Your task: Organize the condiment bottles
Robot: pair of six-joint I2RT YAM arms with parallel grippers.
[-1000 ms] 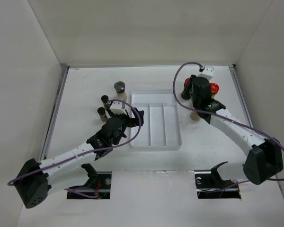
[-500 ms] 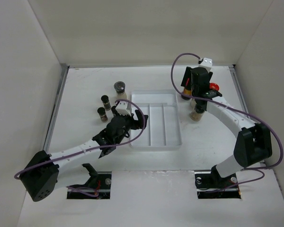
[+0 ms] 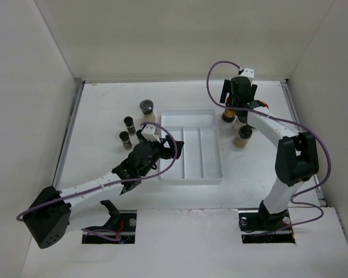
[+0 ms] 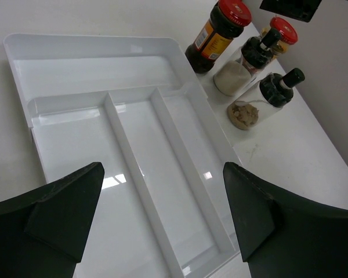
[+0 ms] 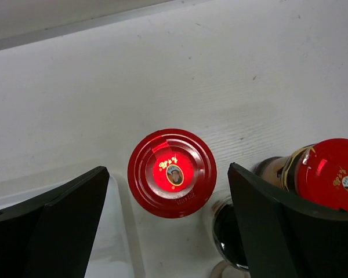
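We are hovering empty-handed: right gripper [image 5: 167,174] wide open over a red-lidded jar [image 5: 171,172] — left gripper [image 4: 162,174] spread above the tray [image 4: 93,46].

The tray [image 4: 93,39] is white plastic, smooth and glossy, with bright glints on its floor. The table [image 5: 220,69] is matt white, with a faint grain and a few specks. The red lid [image 5: 171,172] is shiny, perhaps lacquered metal. The slim black-capped jars [image 4: 267,98] are clear glass. The amber jar [image 4: 206,46] bears a paper label. The left gripper [image 4: 162,168] has fingers [image 4: 58,202] of matt black plastic.
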